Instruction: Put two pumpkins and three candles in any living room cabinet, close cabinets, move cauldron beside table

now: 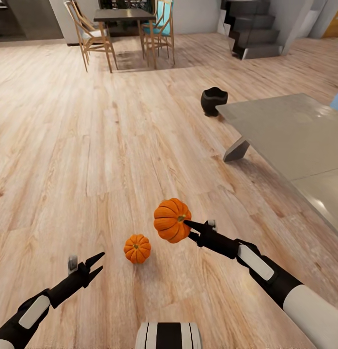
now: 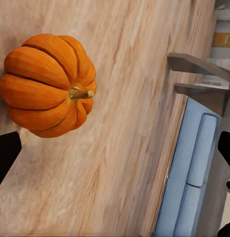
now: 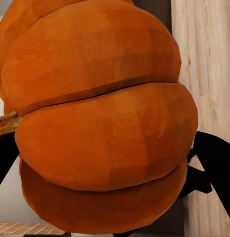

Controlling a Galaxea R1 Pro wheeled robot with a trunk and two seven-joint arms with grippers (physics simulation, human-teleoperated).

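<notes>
Right now, as seen from the robot's own cameras:
Right arm: stretched forward and inward over the wood floor [image 1: 91, 160], its right gripper [image 1: 189, 230] clamped on the held pumpkin [image 1: 172, 220], which hangs clear of the floor; in the right wrist view that pumpkin [image 3: 102, 123] sits tight between the dark fingers [image 3: 216, 165].
Left arm: reaching forward low, the left gripper [image 1: 97, 265] spread wide and holding nothing.
Second pumpkin: the floor pumpkin [image 1: 137, 248] sits on the boards between the two grippers, just beside and below the held one; the left wrist view shows it [image 2: 48, 84] ahead of the open fingers, apart from them.
Cauldron: the cauldron [image 1: 213, 101] stands on the floor at the far corner of the table [image 1: 285, 131], very near it.
Further off: dining chairs [image 1: 94, 34] and a dark staircase [image 1: 251, 29].
Path: nothing lies between the left gripper and the floor pumpkin.
</notes>
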